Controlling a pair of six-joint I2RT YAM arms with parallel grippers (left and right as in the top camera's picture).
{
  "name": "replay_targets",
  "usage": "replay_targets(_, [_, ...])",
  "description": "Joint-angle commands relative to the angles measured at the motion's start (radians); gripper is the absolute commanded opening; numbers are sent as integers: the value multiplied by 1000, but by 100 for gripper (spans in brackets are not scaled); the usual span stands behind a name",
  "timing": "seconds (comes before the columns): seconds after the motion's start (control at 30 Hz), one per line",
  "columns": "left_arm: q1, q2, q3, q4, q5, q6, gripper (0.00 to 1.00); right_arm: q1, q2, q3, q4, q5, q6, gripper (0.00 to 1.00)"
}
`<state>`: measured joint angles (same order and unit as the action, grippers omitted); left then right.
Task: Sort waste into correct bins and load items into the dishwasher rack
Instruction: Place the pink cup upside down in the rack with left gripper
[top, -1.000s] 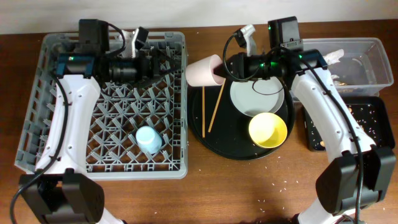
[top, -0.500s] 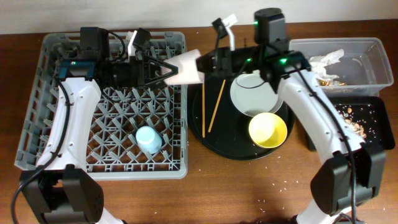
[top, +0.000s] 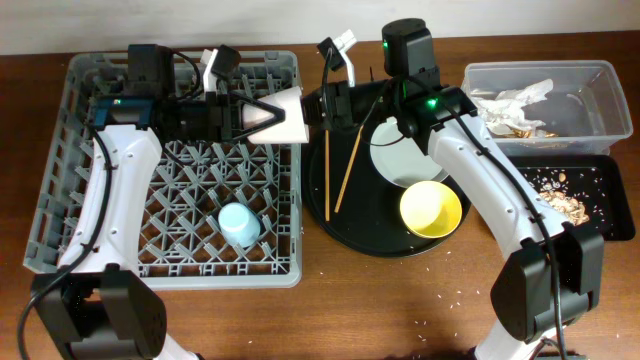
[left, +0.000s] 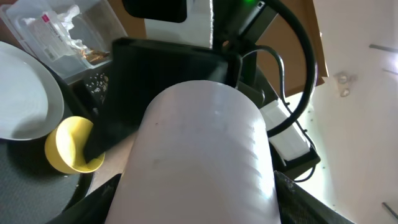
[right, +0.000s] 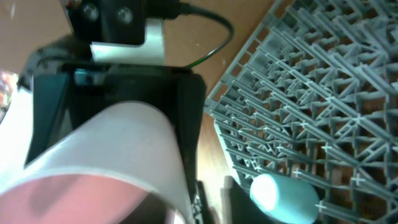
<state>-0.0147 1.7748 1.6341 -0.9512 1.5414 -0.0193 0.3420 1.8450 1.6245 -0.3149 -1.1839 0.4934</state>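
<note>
The pink cup (top: 283, 115) is held on its side in the air over the right rim of the grey dishwasher rack (top: 170, 275). My right gripper (top: 318, 108) is letting go of its rim. My left gripper (top: 262, 115) is closed on the cup, with a finger on either side of the cup's base (left: 205, 155). The light blue cup (top: 240, 224) lies in the rack. The plate (top: 400, 160), yellow bowl (top: 431, 208) and two chopsticks (top: 338, 172) sit on the round black tray (top: 380, 240).
The clear tub (top: 600, 100) at the far right holds white napkins (top: 510, 98) and gold wrappers (top: 515, 125). The shallow black tray (top: 600, 215) in front of it holds brown scraps (top: 560, 200). Crumbs dot the table.
My right gripper carried the pink cup left from the round tray to the rack's edge. My left gripper's fingers closed and now sit around the cup's base.
</note>
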Motion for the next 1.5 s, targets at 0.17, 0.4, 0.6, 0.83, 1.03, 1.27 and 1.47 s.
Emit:
replay_targets(0.17, [54,-14,-4,-32,-448,-38,45,-49,9,3,-224,296,-89,98])
replay_targets(0.4, [-17,-16,48,-171,-1235,-64,45,-174,-2,5,-573,549,-310,98])
replay_targets(0.6, [-129,-3,48,-214,-1580,-74,45,-246,-19,11,-727,729,-359,98])
replay_targets(0.83, [-142,114,48,-204,-1608,-73,45,-272,-19,11,-782,752,-367,99])
replay_targets(1.03, [-158,166,50,-148,-1537,-74,41,-271,-19,11,-794,752,-382,100])
replay_targets(1.27, [-171,166,101,-166,-1541,-73,41,-271,-19,11,-796,752,-382,100])
replay_targets(1.47, [-215,227,98,-217,-1592,-55,41,-271,-19,11,-798,752,-386,100])
